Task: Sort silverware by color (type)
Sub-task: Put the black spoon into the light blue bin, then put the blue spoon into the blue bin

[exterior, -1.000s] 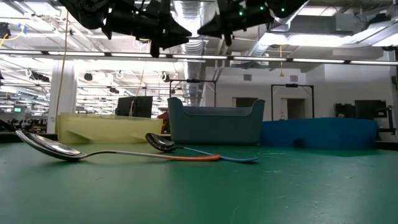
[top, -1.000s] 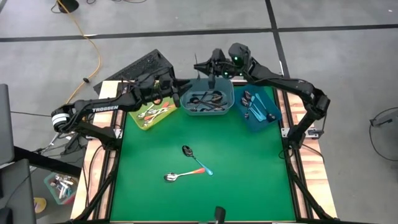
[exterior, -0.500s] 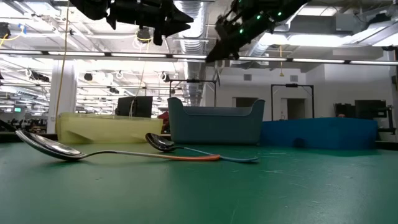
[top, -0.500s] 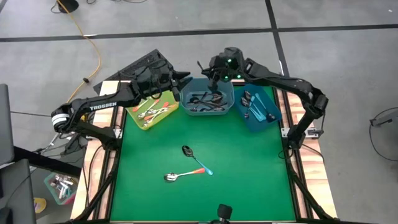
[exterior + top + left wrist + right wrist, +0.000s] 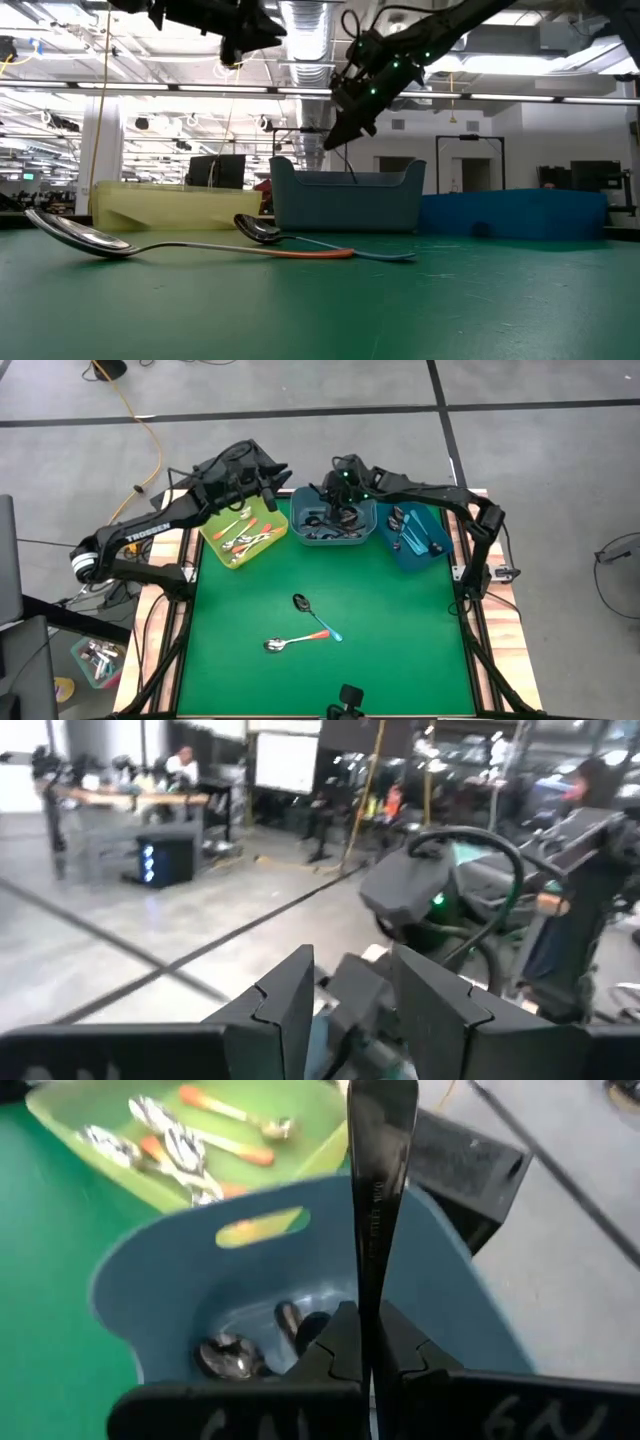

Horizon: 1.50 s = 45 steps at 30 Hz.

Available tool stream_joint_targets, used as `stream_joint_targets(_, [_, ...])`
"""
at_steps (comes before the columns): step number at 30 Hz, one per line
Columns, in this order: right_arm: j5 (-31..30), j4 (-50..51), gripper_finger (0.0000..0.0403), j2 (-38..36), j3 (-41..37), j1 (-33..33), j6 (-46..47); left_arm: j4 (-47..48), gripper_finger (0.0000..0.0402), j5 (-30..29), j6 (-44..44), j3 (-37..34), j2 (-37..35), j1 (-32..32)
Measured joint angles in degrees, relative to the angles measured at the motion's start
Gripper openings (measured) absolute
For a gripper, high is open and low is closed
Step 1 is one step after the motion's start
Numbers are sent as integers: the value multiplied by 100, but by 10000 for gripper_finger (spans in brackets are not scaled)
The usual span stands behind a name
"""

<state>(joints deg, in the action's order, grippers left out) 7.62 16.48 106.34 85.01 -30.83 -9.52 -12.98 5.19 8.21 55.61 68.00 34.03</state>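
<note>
Dark plain-metal spoon [image 5: 380, 1190] pinched in right hand [image 5: 365, 1342], now lowered over grey-blue plastic bin [image 5: 150, 1280]; release due.

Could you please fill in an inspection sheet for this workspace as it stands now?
Surface: green mat, mostly bare.
Job's things: two spoons crossed on the mat; others in the yellow-green bin, grey-blue bin and teal bin.
Clutter: nothing seen.
Grippers: right gripper shut on a dark metal spoon above the grey-blue bin; left gripper raised beyond the yellow-green bin, empty.
Cables: orange cord on the floor.
Surroundings: people far behind.
</note>
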Motion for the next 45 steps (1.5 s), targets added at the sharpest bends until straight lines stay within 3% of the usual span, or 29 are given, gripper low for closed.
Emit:
stream_joint_targets(5, [-55,307,11,213,0,35,-131,667,119,-272,-17,0,-142,19])
stream_joint_targets(10, [-284,430,16,285,-7,92,-153,707,119,-342,79,0,-144,18])
stream_joint_targets(29, [-308,928,117,95,98,81,-166,1119,119,-400,98,-9,-195,17])
stream_joint_targets(36, [-132,1181,155,-703,685,71,-379,1098,119,-263,119,-11,-613,4])
stream_joint_targets(45, [252,1310,159,-2598,1014,28,-446,1036,119,-260,274,-11,-1349,-116])
